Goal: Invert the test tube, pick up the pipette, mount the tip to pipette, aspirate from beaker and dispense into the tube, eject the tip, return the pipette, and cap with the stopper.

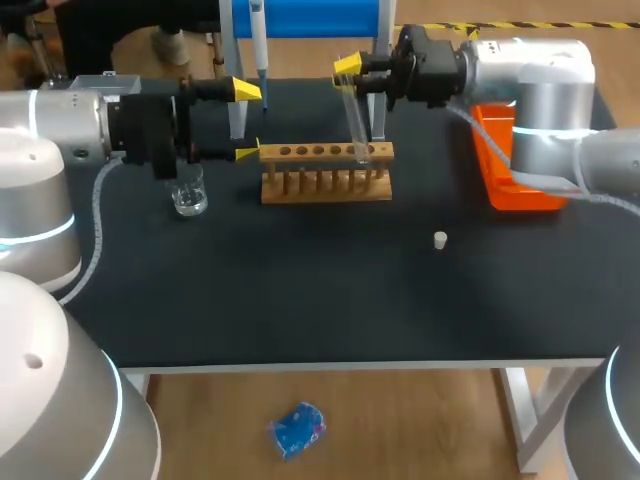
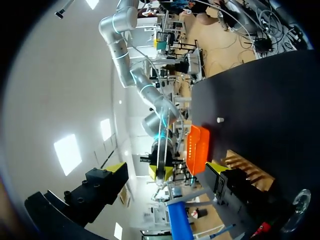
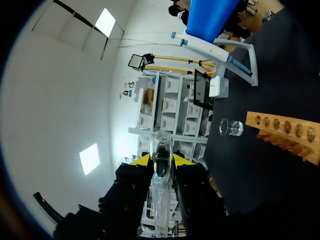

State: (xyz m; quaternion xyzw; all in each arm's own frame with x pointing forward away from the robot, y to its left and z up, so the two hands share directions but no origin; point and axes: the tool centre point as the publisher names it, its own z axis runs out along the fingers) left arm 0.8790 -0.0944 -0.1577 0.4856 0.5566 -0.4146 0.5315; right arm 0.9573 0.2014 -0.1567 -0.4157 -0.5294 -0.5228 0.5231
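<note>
- the left arm comes in from the left, its left gripper (image 1: 246,122) above the table's rear left part; the two yellow tips stand wide apart with nothing between them. the left wrist view shows the same spread-apart fingers (image 2: 117,168).
- the beaker (image 1: 188,192), clear glass, stands on the black table (image 1: 300,300) just in front of and below the left gripper, apart from it. in the right wrist view the beaker (image 3: 231,127) stands just beside the rack's end.
- the pipette (image 1: 258,40) hangs upright on a blue stand (image 1: 300,15) at the table's rear edge, behind the left fingertips.
- the wooden rack (image 1: 325,170), with a row of holes along its top, sits mid-table right of the beaker.
- the test tube (image 1: 355,120) is clamped in the right gripper (image 1: 350,78). in the head view it shows as a slanted clear line from the fingertips to the rack's top near its right end; whether that end touches the rack or sits in a hole, i cannot tell. in the right wrist view the test tube (image 3: 161,190) lies pinched between the two yellow tips, one end reaching ahead of them.
- the right arm comes in from the right, its gripper above the rack's right end.
- the stopper (image 1: 440,239), small and white, lies alone on the table, in front of and right of the rack, well apart from both grippers.
- an orange bin (image 1: 515,180) sits at the table's right side, under the right arm.
</note>
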